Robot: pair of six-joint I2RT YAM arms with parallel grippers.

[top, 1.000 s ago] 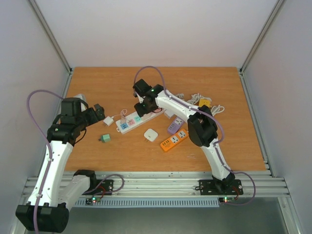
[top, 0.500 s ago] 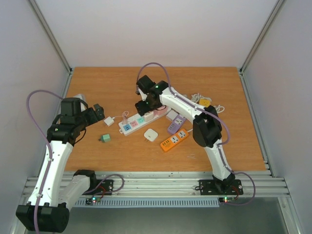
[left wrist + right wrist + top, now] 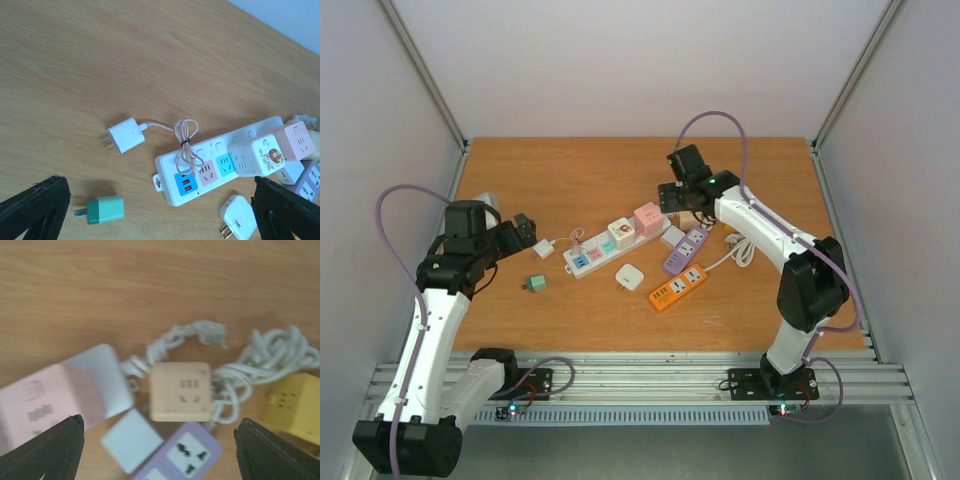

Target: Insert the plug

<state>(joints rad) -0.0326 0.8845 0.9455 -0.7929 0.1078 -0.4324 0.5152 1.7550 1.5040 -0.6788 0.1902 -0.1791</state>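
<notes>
My left jaws are wide and hold nothing. Their camera shows the white plug (image 3: 125,136) lying on the table (image 3: 75,60), just left of the white strip (image 3: 220,160). My right jaws are wide too. Their camera shows a beige cube (image 3: 181,391) among white cords (image 3: 260,360), which I can partly see from the top.

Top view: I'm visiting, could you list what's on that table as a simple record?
Surface: wooden table
White power strip: centre, white cube on it, pink cube at its far end
Loose plugs: white charger, green plug, white adapter
Other strips: purple strip, orange strip
Left end effector: open, empty, near the white charger
Right end effector: open, empty, by the pink cube
</notes>
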